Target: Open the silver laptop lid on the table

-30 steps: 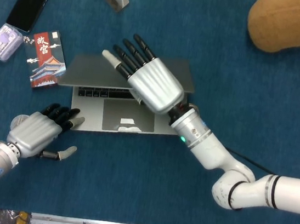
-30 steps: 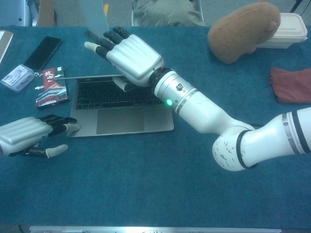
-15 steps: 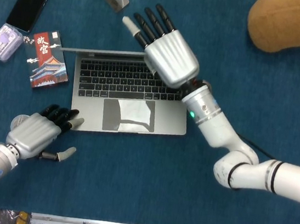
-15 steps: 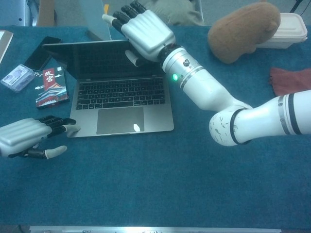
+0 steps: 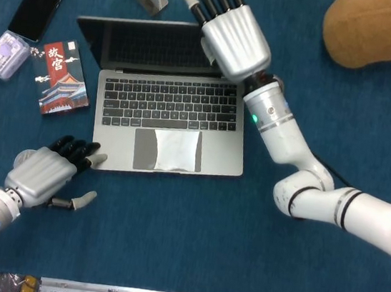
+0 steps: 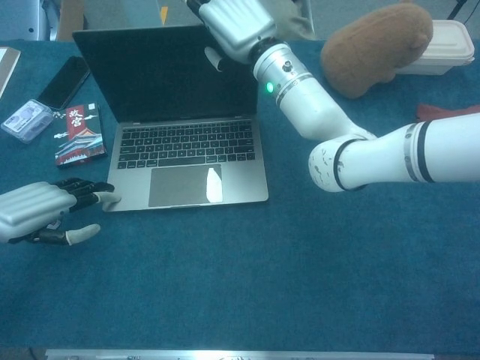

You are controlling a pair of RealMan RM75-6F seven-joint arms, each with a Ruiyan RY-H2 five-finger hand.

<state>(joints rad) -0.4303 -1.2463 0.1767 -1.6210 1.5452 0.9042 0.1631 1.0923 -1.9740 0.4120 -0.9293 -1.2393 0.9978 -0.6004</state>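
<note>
Silver laptop [image 5: 164, 109] sits open on the blue desk [image 5: 190, 239], left of centre, its dark screen raised past upright and its keyboard and trackpad bared. Toward the near left corner of the desk, the left hand [image 5: 44, 173] lies palm down, fingers loosely curled and gripping nothing, pale fingertips touching the laptop's near left corner. Beside the laptop's left edge lies a small printed booklet with red and dark artwork [image 5: 62, 76]; just beyond it are a clear plastic box [image 5: 4, 55], contents too small to tell, and a black phone [image 5: 38, 3]. The right hand [image 5: 229, 28] moves behind the screen's upper right edge, fingers straight and together. At the far right corner lie a brown plush toy [image 6: 375, 46] and a shut white food container [image 6: 450, 43].
</note>
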